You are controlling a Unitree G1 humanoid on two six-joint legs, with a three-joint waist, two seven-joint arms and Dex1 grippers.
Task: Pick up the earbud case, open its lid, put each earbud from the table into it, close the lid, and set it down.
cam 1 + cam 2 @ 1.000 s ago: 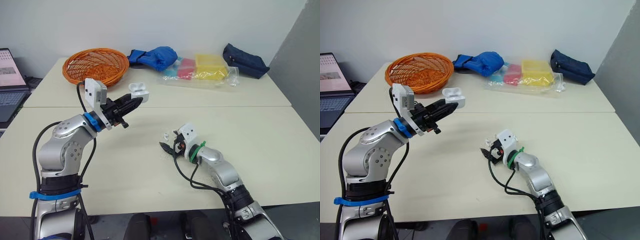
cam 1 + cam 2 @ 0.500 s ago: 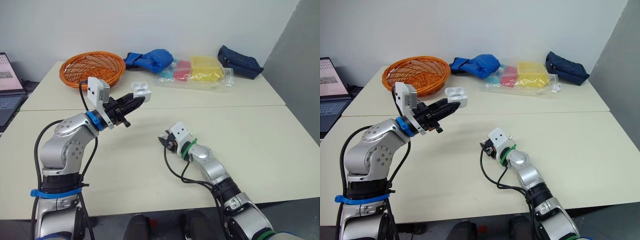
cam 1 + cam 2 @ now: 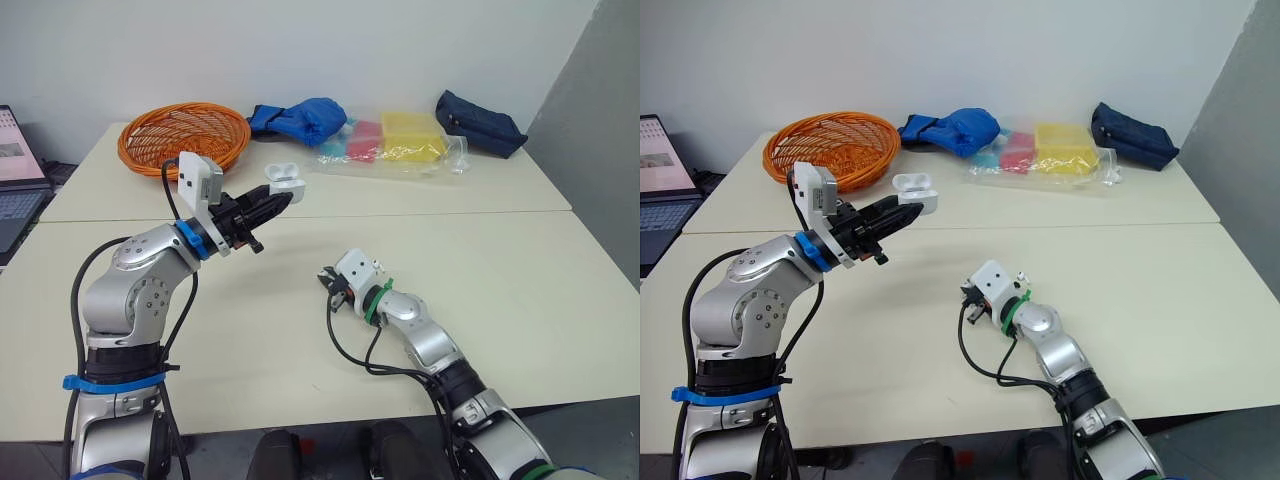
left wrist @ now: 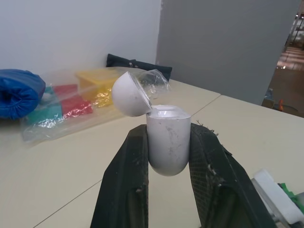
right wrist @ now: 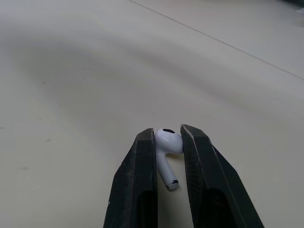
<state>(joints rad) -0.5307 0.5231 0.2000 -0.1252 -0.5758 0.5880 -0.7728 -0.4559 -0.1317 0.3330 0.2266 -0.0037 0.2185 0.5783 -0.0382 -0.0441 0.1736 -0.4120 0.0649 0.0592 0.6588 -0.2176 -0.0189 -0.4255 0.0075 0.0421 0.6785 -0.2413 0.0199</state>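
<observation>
Basket (image 3: 183,134) behind left gripper (image 3: 272,204) clamping open earbud case (image 4: 167,147); right gripper (image 5: 167,133) pinches earbud (image 5: 167,142).

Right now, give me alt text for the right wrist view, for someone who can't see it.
The right gripper is shut on a white earbud, pinched between its two black fingers. The pale table lies behind it.
</observation>
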